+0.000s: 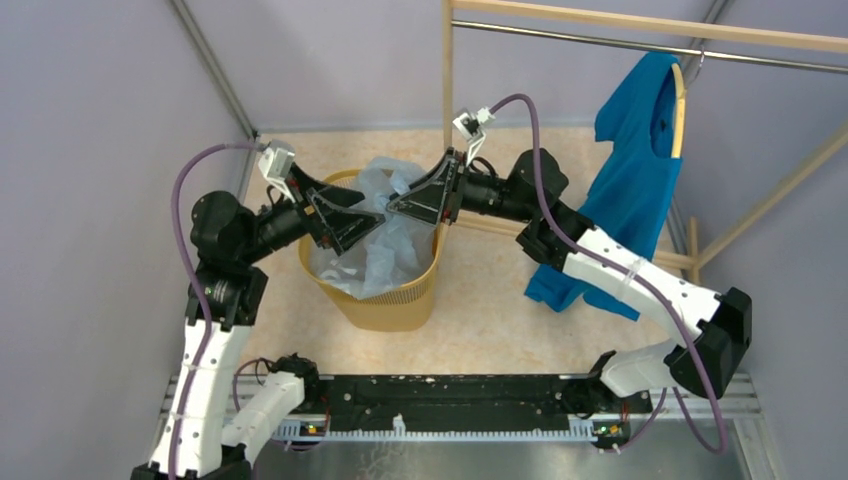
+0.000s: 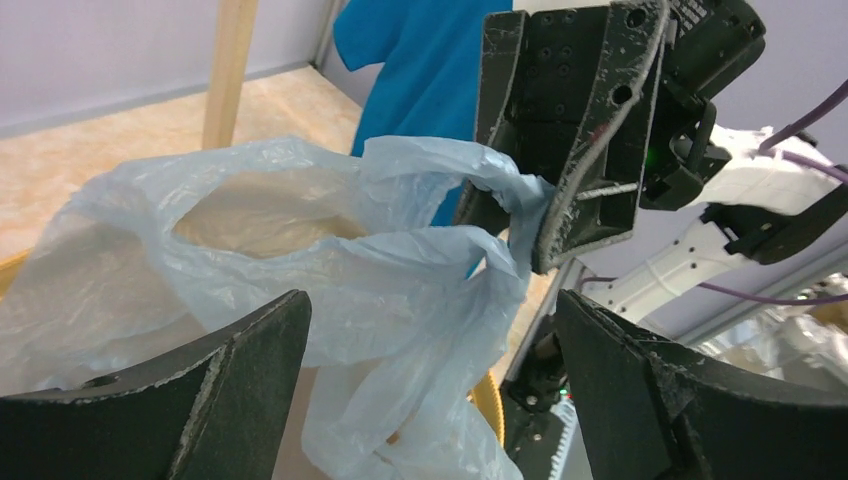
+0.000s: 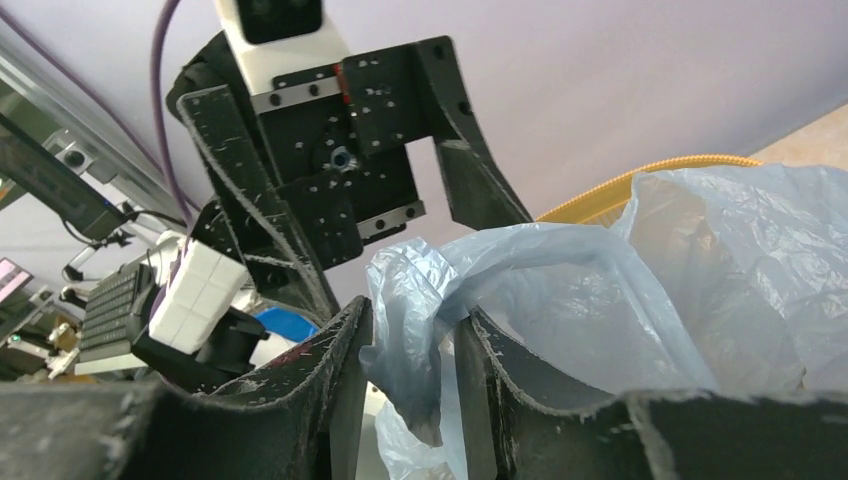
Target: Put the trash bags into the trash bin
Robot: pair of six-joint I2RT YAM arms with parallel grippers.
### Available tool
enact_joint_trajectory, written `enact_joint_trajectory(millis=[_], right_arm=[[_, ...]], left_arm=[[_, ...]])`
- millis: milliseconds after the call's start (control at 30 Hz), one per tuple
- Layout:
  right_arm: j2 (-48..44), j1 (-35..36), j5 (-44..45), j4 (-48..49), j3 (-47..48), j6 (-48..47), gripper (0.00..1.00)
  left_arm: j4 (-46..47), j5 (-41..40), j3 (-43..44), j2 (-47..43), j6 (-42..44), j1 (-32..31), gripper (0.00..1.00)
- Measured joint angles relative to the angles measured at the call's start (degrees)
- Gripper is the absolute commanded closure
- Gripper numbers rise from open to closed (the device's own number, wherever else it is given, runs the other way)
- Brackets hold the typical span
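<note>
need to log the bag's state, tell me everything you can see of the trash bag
The trash bag is thin, translucent pale blue-grey film, crinkled and floppy. It sits bunched in the yellow mesh trash bin, rising above the rim, mouth gaping. The right end effector pinches a twisted fold of its edge; the left end effector stands open facing it.

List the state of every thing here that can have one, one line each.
trash bag: crumpled, lower part in the bin, top above the rim.
trash bin: upright, bag partly inside.
left gripper: open, holding nothing.
right gripper: shut on a bunched strip of the trash bag.
blue shirt: hanging on a hanger.
</note>
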Motion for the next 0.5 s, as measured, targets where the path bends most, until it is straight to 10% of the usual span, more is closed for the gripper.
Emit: enact_joint_trajectory(millis=[267,500], right_arm=[[-1.79,0.0,0.9,0.26,-0.92,-0.39,0.72],[-2.29,0.0,0.87,1.31,-2.6,-0.17,0.85]], left_arm=[[6.21,3.8,-2.43,3.13,-7.8,-0.04,0.21],[12.52,4.17,-3.63,3.13,-13.62,-0.04,0.16]])
